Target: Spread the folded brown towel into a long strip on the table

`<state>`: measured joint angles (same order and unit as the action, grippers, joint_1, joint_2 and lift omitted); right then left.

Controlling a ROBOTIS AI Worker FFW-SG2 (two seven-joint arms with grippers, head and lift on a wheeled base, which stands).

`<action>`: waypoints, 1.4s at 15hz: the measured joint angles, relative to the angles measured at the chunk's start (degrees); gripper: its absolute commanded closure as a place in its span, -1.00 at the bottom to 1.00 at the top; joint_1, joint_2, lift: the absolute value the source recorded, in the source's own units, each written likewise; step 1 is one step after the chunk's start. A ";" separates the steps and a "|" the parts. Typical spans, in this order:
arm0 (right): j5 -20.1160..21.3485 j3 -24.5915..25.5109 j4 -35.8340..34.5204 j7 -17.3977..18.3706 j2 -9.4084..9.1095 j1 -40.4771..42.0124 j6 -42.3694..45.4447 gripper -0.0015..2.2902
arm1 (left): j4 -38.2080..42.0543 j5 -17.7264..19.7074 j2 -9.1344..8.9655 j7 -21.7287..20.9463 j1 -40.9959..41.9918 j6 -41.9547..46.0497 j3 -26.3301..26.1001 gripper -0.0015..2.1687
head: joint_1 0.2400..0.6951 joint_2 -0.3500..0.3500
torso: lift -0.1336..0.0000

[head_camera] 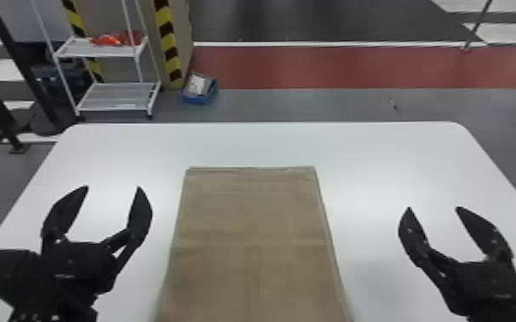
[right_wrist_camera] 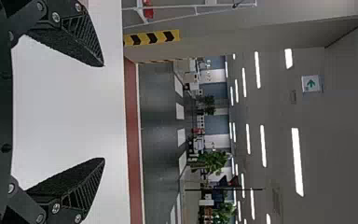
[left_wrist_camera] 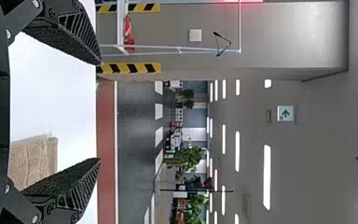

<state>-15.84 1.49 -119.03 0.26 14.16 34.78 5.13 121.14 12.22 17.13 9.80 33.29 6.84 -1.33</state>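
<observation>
My left gripper and right gripper, fingers apart, flank the brown towel, likely so its strip lies undisturbed

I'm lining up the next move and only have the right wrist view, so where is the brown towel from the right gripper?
Observer: In the head view, the brown towel lies to the left of the right gripper, apart from it.
Operator: And what is the left gripper doing?
Observer: The left gripper is open and holds nothing, on the towel's other side.
Operator: Does the towel hang over the far edge of the table?
Observer: No, its far end lies flat and stops short of the far edge of the table.
</observation>
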 measured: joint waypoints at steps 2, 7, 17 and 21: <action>0.09 0.00 0.18 0.00 0.24 -0.12 -0.07 -0.83 | -3.65 1.14 -0.24 -0.51 -5.07 -2.61 -1.42 -0.80 | 1.00 0.01 | -0.84; -0.07 0.92 0.47 0.00 0.40 0.40 -0.14 -0.83 | -14.56 2.69 -0.50 -0.75 -19.77 -11.50 -7.54 -0.80 | 1.00 -0.13 | -0.84; 0.01 1.68 0.87 0.00 0.28 0.91 -0.37 -0.83 | -33.90 2.85 -2.46 -2.10 -38.74 -16.80 -15.72 -0.69 | 1.00 -0.29 | -0.84; 0.02 2.10 0.58 0.00 0.34 1.24 -0.59 -0.83 | -39.10 4.05 -3.51 -2.86 -42.64 -19.14 -15.99 -0.69 | 1.00 -0.30 | -0.84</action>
<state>-15.82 3.59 -118.45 0.26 14.49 36.02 4.55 82.04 16.26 13.62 6.94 -9.35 -12.30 -17.32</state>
